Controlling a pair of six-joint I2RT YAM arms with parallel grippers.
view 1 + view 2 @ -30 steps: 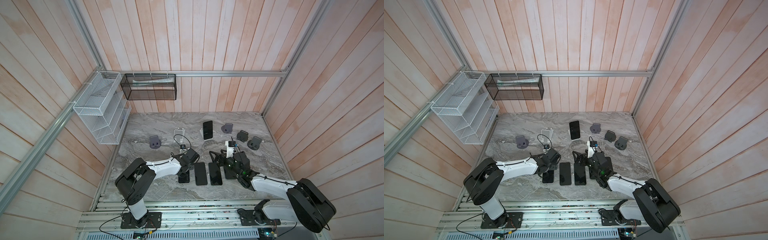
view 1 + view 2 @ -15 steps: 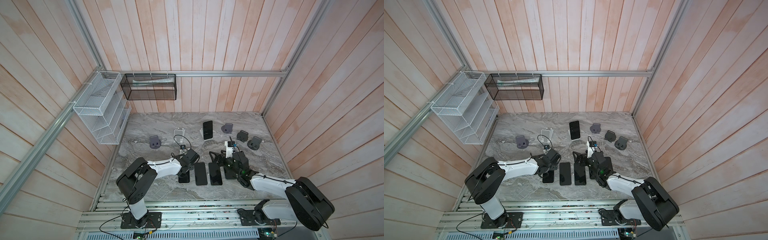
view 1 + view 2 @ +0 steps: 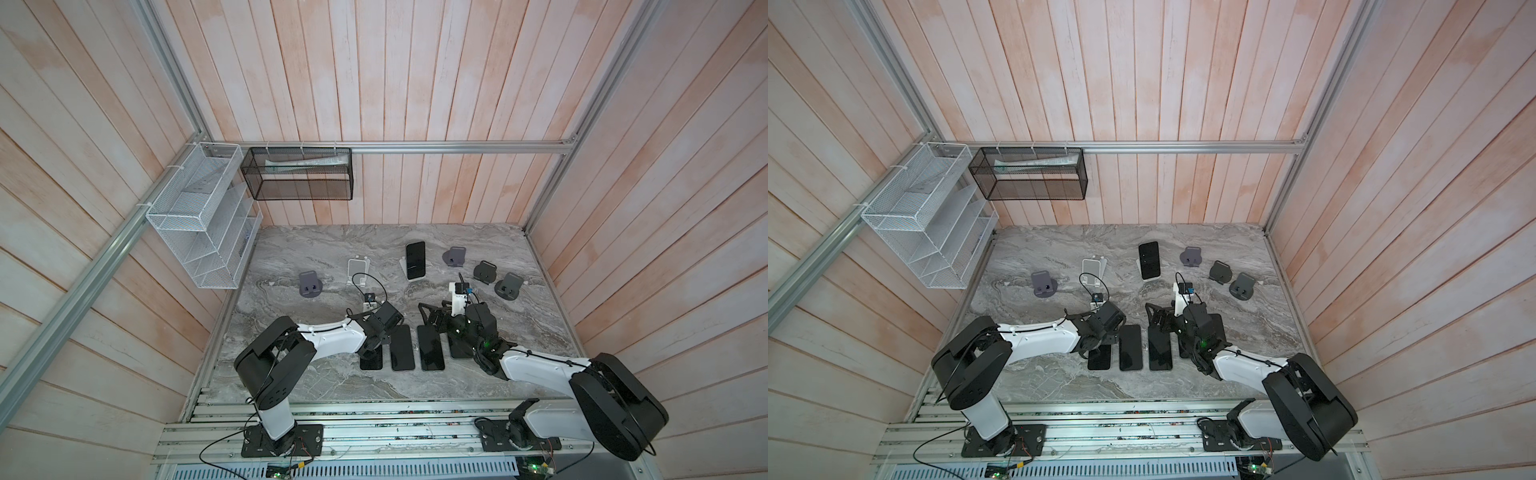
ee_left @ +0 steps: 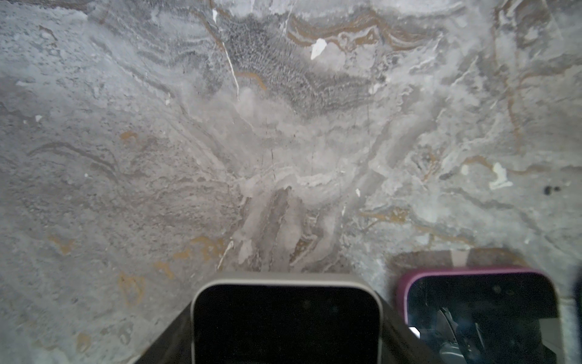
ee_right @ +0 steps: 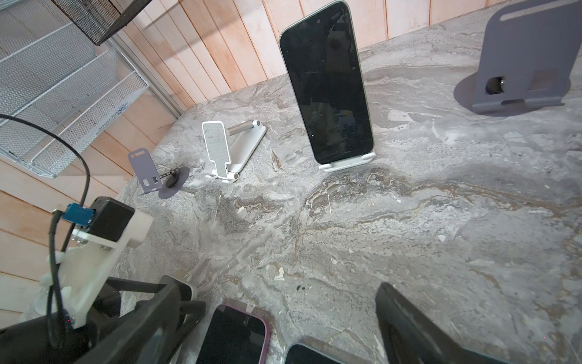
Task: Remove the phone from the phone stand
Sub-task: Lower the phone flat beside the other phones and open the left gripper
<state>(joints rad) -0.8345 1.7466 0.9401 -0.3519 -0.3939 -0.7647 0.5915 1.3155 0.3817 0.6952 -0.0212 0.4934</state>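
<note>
The upright phone on its stand is seen far beyond the released right tool, the nearer one. A flat phone is clenched by the left tool.

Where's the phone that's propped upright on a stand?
In both top views the phone stands near the back middle of the table, between an empty white stand on its left and a grey stand on its right.

Black phone, screen dark, stands upright in portrait, leaning back on a low white stand; its bottom edge sits in the stand's lip; both sit mid-rear on the marble table.
</note>
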